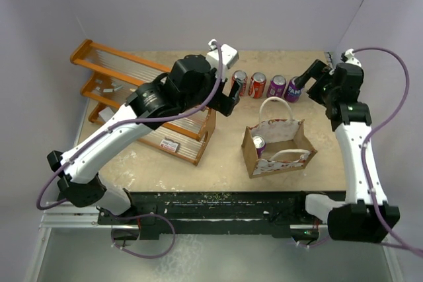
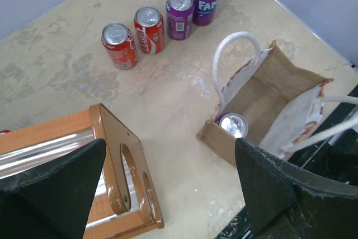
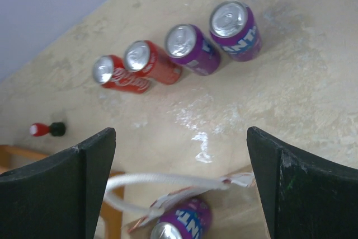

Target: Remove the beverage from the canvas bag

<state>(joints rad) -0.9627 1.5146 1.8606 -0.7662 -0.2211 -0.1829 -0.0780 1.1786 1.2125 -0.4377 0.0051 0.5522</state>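
The canvas bag (image 1: 280,156) stands open in the middle of the table, tan with white loop handles. A purple beverage can (image 1: 258,143) stands upright in its left end, silver top showing (image 2: 233,125). My left gripper (image 1: 230,100) hovers above and to the left of the bag, open (image 2: 170,149) and empty. Behind the bag's right end, my right gripper (image 1: 310,81) hangs over the table. It is open too (image 3: 180,138), with the rear handle (image 3: 168,182) and the purple can (image 3: 184,222) showing below its fingers, nothing held.
Two red cans (image 1: 239,82) (image 1: 258,85) and two purple cans (image 1: 276,86) (image 1: 293,88) stand in a row behind the bag. An orange wooden rack (image 1: 132,90) fills the left side, its end panel (image 2: 126,166) under my left gripper. A small red-and-black object (image 3: 45,130) lies near the rack.
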